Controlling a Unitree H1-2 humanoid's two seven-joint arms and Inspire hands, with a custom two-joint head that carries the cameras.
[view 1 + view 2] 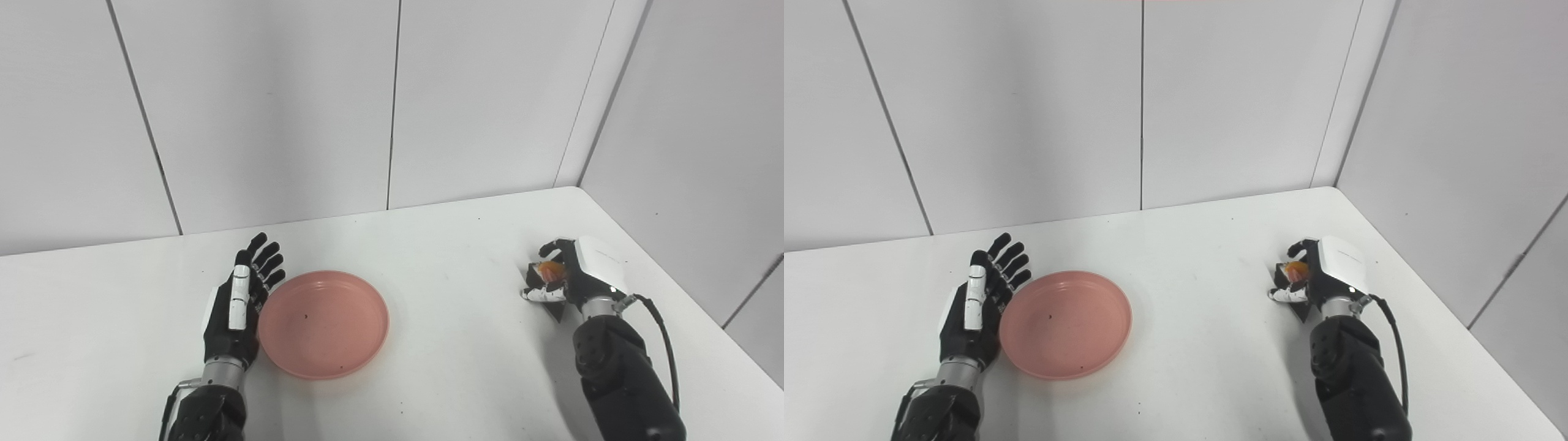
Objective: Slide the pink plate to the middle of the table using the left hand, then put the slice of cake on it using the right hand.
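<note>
The pink plate (323, 323) lies empty on the white table (453, 257), left of the middle. My left hand (242, 300) is open with straight fingers, its side against the plate's left rim. My right hand (572, 275) is at the right side of the table, its fingers closed around the slice of cake (548, 272), a dark wedge with an orange top. The cake is mostly hidden by the hand and seems to rest on the table. The same scene shows in the right eye view, with the plate (1066, 323) and the right hand (1323, 272).
The table's right edge (686, 294) runs close to my right hand. White wall panels (392, 104) stand behind the table's far edge and on the right. A black cable (664, 343) loops off my right forearm.
</note>
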